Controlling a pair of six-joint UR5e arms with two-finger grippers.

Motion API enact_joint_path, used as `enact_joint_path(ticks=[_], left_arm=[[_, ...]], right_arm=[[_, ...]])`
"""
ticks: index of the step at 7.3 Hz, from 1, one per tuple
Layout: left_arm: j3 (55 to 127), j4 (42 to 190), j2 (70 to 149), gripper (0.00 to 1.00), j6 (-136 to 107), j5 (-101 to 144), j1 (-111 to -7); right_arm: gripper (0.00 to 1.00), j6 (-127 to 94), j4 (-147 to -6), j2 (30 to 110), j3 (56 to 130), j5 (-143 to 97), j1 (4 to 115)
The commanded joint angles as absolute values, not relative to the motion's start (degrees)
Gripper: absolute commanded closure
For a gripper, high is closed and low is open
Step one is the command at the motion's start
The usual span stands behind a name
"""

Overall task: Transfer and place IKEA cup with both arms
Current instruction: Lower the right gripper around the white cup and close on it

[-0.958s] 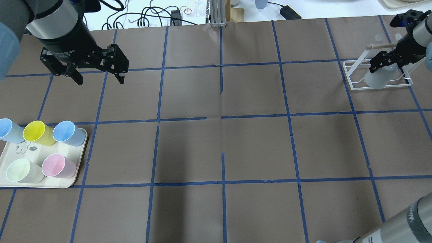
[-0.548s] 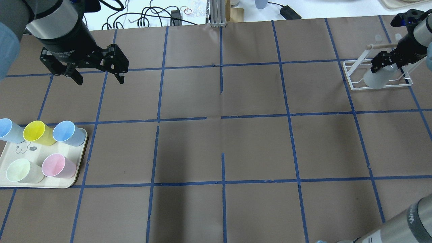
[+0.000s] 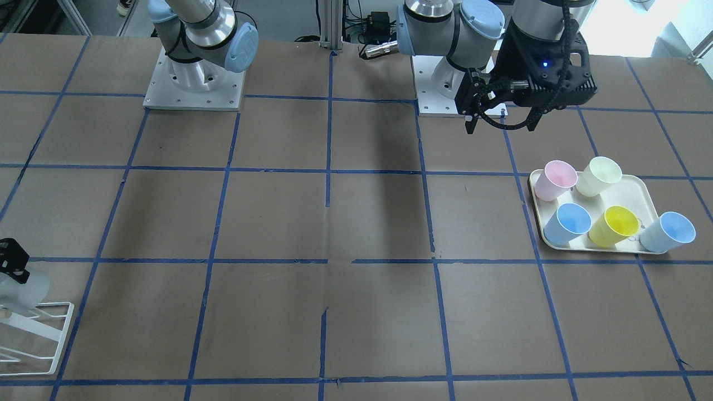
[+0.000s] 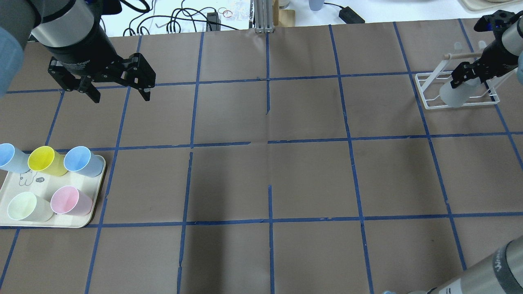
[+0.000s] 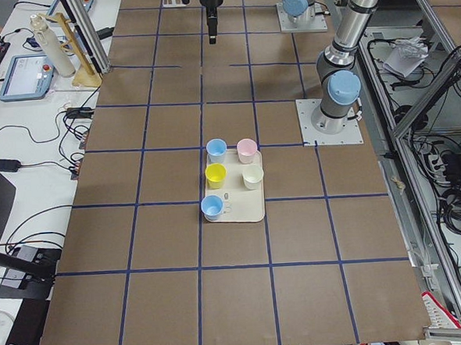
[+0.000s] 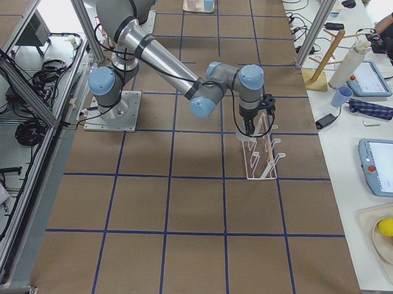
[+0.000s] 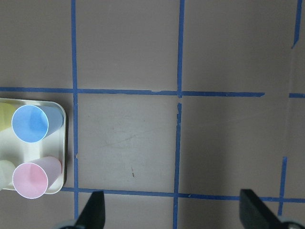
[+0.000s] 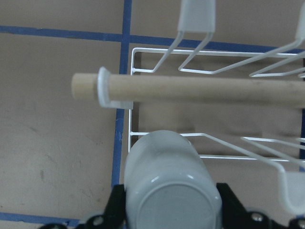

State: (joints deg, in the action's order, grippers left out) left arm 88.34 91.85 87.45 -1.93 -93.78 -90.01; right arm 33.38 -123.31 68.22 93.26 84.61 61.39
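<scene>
The pale grey IKEA cup (image 4: 452, 96) is in my right gripper (image 4: 466, 77), tilted with its mouth down over the white wire rack (image 4: 425, 87) at the far right. In the right wrist view the cup's base (image 8: 167, 200) faces the camera between the black fingers (image 8: 116, 206), just below the rack's wooden bar (image 8: 200, 89). The cup (image 3: 22, 289) also shows at the left edge of the front view. My left gripper (image 4: 121, 94) is open and empty, high over the far left; its fingertips (image 7: 95, 210) frame bare table.
A cream tray (image 4: 28, 181) at the near left holds two blue cups, a yellow one (image 4: 43, 160), a pink one (image 4: 67, 200) and a cream-yellow one (image 4: 24, 206). Blue tape lines grid the brown table. Cables lie beyond the far edge.
My right gripper has closed tighter on the cup over the rack. The left arm has not moved.
</scene>
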Motion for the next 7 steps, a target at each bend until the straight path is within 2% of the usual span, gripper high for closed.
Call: enact_joint_path(ticks=[1, 5, 7], left_arm=[[88.24, 91.85, 87.45, 0.00, -1.93, -93.78, -90.00], [88.59, 92.02, 87.54, 0.00, -1.85, -93.43, -89.91], [88.68, 92.02, 87.71, 0.00, -0.97, -93.34, -89.91]], right_arm=[[1.00, 33.49, -122.44, 69.08, 92.38, 85.25, 61.44], [1.00, 33.49, -111.64, 77.32, 89.39, 89.63, 61.52], [1.00, 33.49, -104.63, 84.95, 89.47, 89.74, 62.05]])
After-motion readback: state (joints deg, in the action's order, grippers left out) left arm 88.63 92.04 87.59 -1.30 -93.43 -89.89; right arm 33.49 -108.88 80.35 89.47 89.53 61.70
